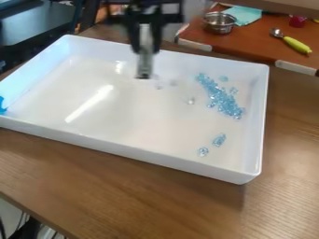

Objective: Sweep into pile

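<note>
My pincer (144,71) is over the white tray (163,162), can't tell if it's open. Blue beads (219,97): main clump at view right, strays nearer the camera. Risk: narrow pass misses strays; hard push scatters clump.

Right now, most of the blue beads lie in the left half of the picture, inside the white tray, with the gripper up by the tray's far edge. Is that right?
Not quite: the camera view shows most of the blue beads in the picture's right half, inside the white tray. The gripper is indeed up by the tray's far edge.
</note>
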